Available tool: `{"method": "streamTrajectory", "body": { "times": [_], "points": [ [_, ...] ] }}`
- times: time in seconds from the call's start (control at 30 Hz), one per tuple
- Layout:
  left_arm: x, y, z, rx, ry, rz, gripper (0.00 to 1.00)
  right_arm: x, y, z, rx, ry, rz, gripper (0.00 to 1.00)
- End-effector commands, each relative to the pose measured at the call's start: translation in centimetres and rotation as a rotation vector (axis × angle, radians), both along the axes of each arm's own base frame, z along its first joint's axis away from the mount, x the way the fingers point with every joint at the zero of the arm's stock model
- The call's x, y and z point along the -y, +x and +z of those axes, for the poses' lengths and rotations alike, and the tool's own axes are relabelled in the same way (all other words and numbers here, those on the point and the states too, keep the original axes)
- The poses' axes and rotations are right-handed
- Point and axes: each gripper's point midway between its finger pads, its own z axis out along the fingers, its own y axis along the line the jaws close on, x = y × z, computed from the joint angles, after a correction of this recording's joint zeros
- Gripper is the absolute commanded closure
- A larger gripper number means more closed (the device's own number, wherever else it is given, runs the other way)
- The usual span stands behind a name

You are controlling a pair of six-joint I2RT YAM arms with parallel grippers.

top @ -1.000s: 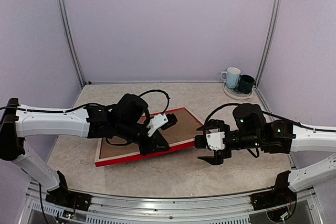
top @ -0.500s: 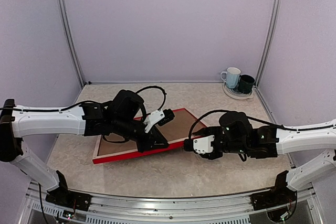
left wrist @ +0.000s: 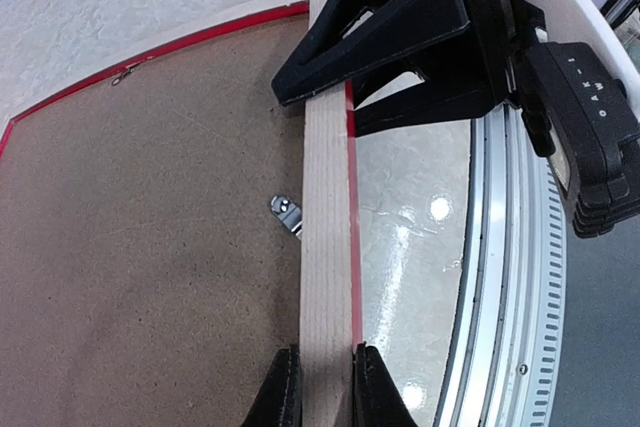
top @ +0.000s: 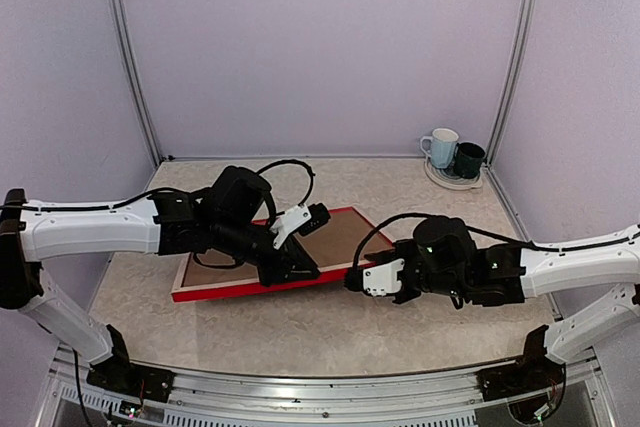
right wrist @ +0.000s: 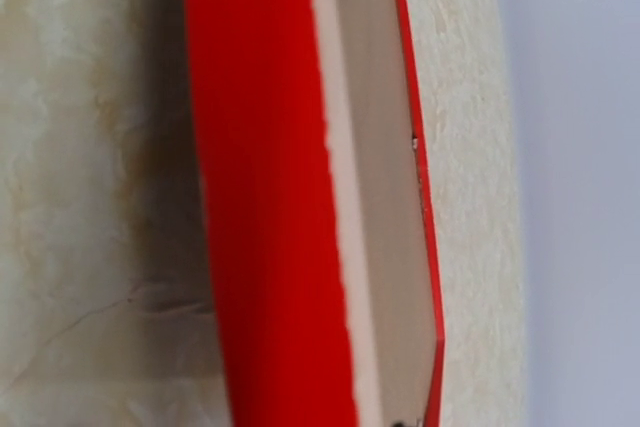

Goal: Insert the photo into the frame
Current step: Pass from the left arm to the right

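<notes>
As it lies now, frame (top: 215, 291): seen back-up on the table (top: 300, 337), red front turned down; near side appears raised, far side resting.
Backing board (left wrist: 150, 227): brown, seated in the frame's back. A small metal clip (left wrist: 287, 215) is seen just beside the near rail (left wrist: 325, 247).
Photo: not seen in any view. Whether it sits under the board cannot be told.
Left gripper (left wrist: 325, 387): pinched across the pale near rail, one fingertip on each face.
Right gripper (top: 355, 277): set at the frame's right near corner. In the left wrist view its black fingers are pressed on both faces of the rail.
Change: a second ago the right gripper is spread and held clear of that corner; now it is brought onto it and drawn in. The frame is shifted slightly leftward.
Meaning (judged): the frame is now taken at two points, likely for lifting or turning. Insertion is not begun while the board is in place.
Surface: pale marbled top, glossy near the front edge.
Room: lilac walls and metal posts. A white mug (top: 440, 147) and dark mug (top: 468, 159) stand on a saucer (top: 452, 183) in the far right corner, well apart.
</notes>
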Motion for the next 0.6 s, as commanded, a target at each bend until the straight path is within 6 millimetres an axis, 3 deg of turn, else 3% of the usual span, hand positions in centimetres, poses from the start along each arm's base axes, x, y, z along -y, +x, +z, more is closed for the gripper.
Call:
{"method": "streamTrajectory", "body": {
  "times": [0.0, 0.27, 0.33, 0.4, 0.53, 0.57],
  "points": [
    [1.2, 1.1, 7.1, 0.105, -0.191, 0.002, 0.97, 0.0, 0.0, 0.7, -0.001, 0.048, -0.034, 0.85],
    [0.5, 2.3, 10.1, 0.163, -0.241, 0.059, 0.51, -0.6, -0.7, 2.2, -0.003, 0.065, -0.007, 0.92],
    [0.1, 2.8, 11.4, 0.196, -0.258, 0.088, 0.36, -0.9, -0.8, 2.9, -0.003, 0.076, 0.002, 0.95],
    [-0.4, 3.3, 12.8, 0.234, -0.285, 0.127, 0.29, -0.9, -1.0, 3.2, -0.012, 0.064, 0.006, 0.95],
    [-2.6, 4.0, 17.0, 0.328, -0.387, 0.247, 0.04, -1.5, -1.2, 5.1, -0.043, 0.096, 0.012, 0.98],
    [-3.2, 4.3, 17.5, 0.344, -0.4, 0.281, 0.02, -1.6, -1.3, 5.5, -0.054, 0.104, 0.015, 0.98]
  ]
}}
